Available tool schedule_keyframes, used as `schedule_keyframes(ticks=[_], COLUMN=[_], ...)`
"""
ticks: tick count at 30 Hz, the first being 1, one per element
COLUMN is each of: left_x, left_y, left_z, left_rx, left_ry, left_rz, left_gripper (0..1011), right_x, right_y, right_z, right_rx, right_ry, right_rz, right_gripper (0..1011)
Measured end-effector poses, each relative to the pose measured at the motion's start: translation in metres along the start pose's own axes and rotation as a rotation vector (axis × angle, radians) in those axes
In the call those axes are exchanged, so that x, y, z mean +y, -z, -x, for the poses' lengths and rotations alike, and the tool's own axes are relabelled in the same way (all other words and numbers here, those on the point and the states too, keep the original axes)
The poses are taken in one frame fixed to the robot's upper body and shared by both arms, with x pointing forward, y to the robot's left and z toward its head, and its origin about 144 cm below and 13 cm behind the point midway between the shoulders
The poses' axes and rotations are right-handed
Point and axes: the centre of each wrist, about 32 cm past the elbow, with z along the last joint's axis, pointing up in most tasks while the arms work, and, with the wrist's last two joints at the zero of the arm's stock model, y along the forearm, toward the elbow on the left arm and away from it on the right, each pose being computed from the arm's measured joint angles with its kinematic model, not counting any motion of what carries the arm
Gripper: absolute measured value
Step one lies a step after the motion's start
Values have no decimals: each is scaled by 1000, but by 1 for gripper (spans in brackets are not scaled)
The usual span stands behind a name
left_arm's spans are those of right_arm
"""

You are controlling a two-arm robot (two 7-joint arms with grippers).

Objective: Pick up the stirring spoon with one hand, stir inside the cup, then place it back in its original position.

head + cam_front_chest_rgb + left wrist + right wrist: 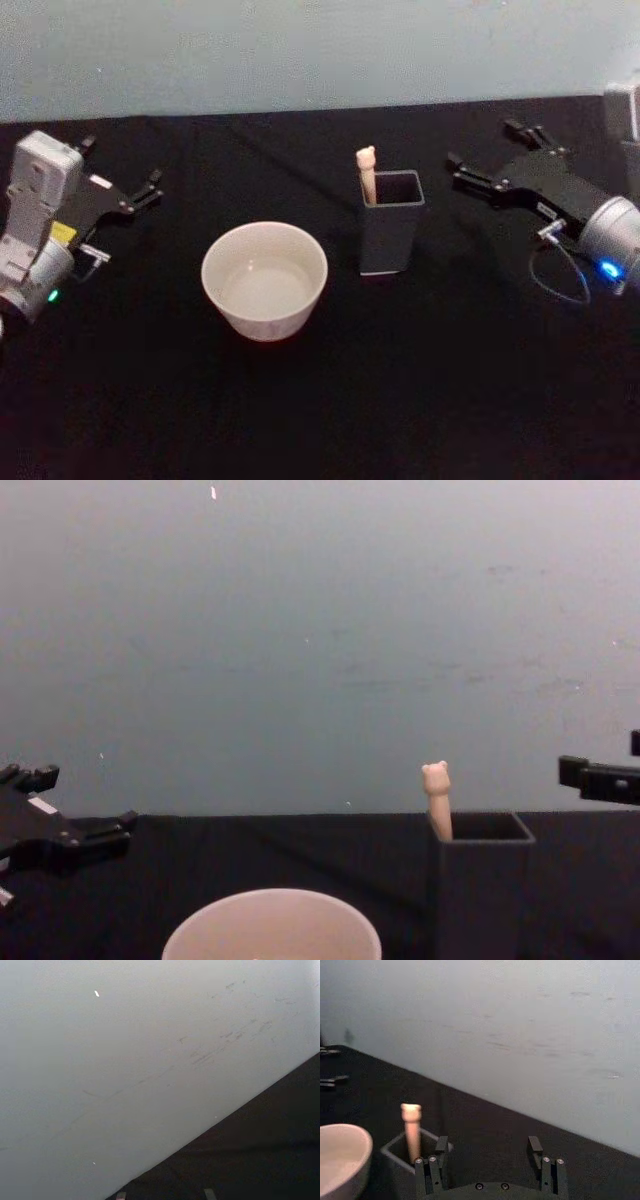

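Observation:
The stirring spoon (366,170), a pale beige stick with a small bear-head knob, stands upright in the near-left corner of a dark grey square holder (390,235). Left of the holder sits the cup (265,280), cream-pink, wide and round. My right gripper (485,150) hovers open to the right of the holder, a short gap away, pointing toward it. In the right wrist view the spoon stands just left of its fingers (441,1146), with the cup (340,1155) off to one side. My left gripper (125,165) rests open at the far left, well away from the cup.
A black cloth (420,400) covers the table, and a pale wall (300,50) rises behind its far edge. In the chest view the spoon's knob (436,778) sticks up above the holder (480,890). Bare cloth lies in front of the cup and holder.

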Motion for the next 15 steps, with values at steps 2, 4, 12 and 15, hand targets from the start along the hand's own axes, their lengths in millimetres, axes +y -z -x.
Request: schedule_keyframes(ticks=[2,4,12,15], left_x=[0,0,0,0], left_y=[0,0,0,0], left_z=[0,0,0,0], left_rx=[0,0,0,0], left_ry=[0,0,0,0], left_rz=[0,0,0,0], left_gripper=[1001,1001,1001,1001], right_x=[1,2,13,17], right_y=[-7,-11,-28,-32], right_z=[2,3,11,13], right_rx=[18,28,53,47], right_ry=[-33,-55,-174,-197], right_rz=[13,22,66,87], right_gripper=[1000,1002,1002,1002])
